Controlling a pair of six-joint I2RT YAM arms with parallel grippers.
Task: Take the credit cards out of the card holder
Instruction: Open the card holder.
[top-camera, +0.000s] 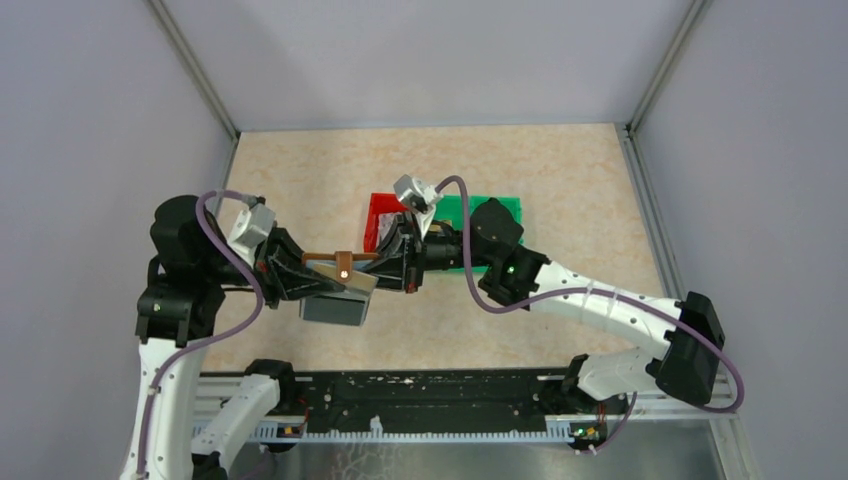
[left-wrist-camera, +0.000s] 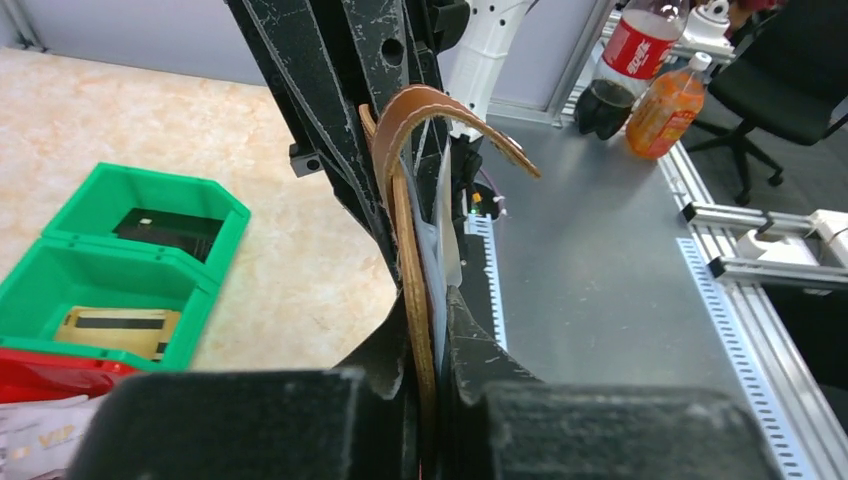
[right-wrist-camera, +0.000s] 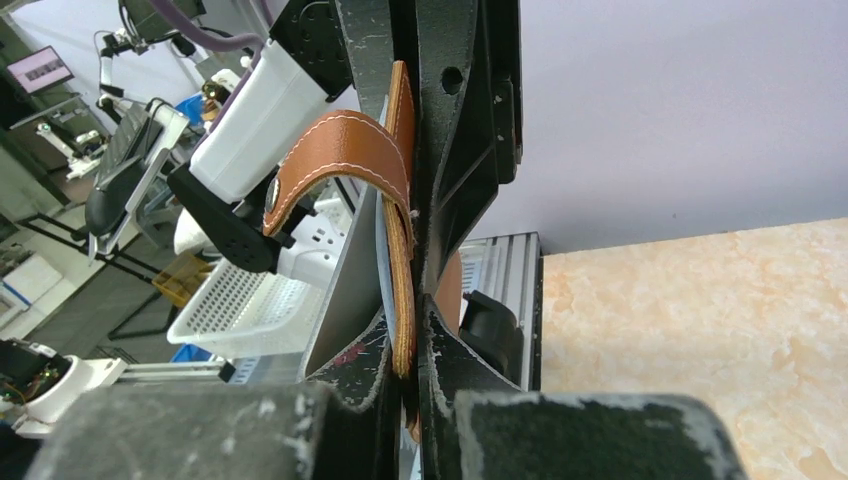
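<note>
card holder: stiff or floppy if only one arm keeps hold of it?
Likely floppy: the card holder hangs with one flap drooping in the top view. Its snap tab curls loosely, suggesting soft material. Probably light; held only by a thin edge, it may swing or slip.

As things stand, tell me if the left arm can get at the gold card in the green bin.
Probably not yet. The left gripper is clamped on the card holder, which the right gripper also grips, so its jaws are full. The gold card lies uncovered in the green bin.
</note>
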